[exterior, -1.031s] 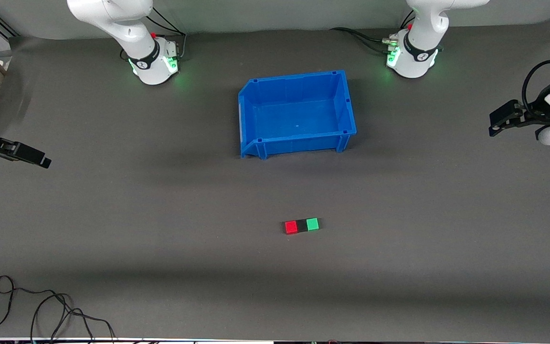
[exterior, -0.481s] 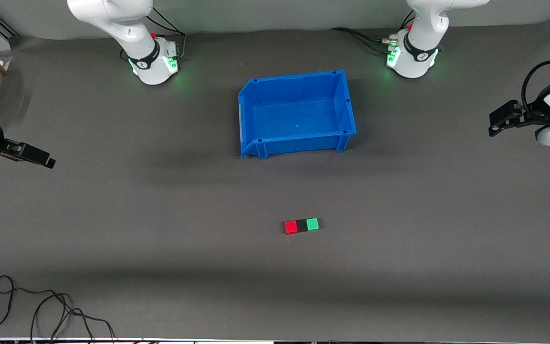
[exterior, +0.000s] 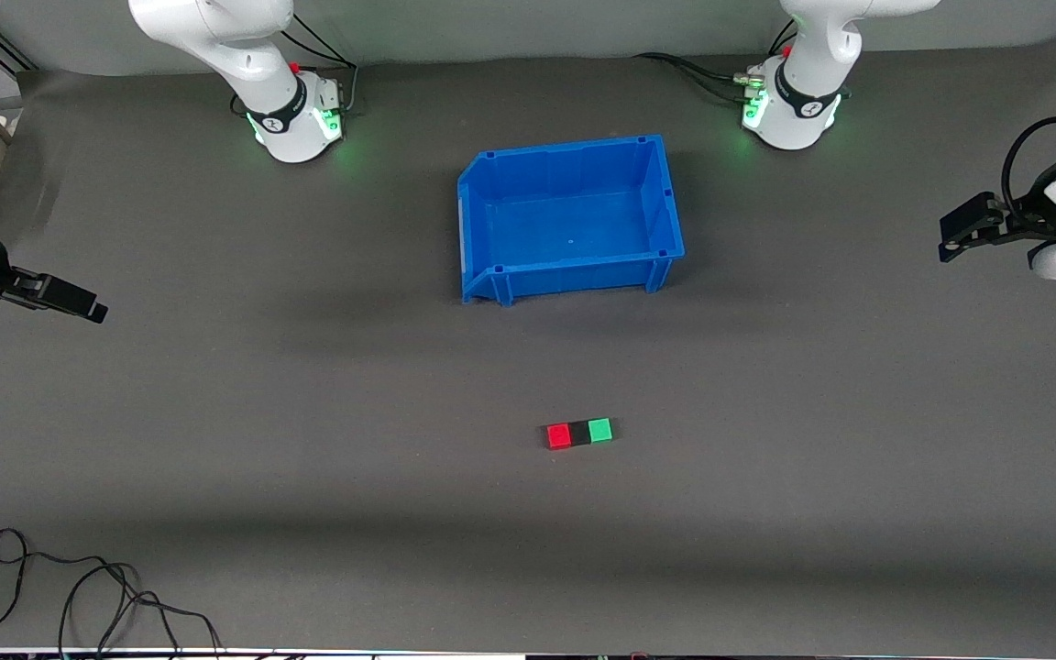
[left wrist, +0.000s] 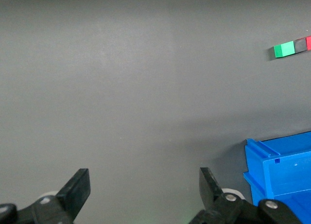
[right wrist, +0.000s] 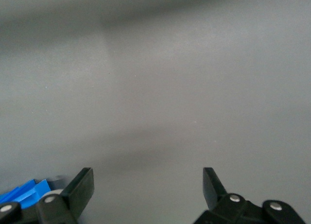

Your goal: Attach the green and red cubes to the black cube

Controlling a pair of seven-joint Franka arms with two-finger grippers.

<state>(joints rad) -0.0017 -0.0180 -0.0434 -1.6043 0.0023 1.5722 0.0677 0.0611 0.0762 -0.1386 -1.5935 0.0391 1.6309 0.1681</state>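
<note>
The red cube, the black cube and the green cube lie touching in one row on the dark table, the black one in the middle. The row is nearer to the front camera than the blue bin. It also shows in the left wrist view as green cube, black cube and an edge of the red cube. My left gripper is open and empty at the left arm's end of the table. My right gripper is open and empty at the right arm's end.
An empty blue bin stands mid-table between the two arm bases; its corner shows in both wrist views. A loose black cable lies at the table's near corner toward the right arm's end.
My right gripper has barely moved. The cubes, the bin and the left arm have not moved.
</note>
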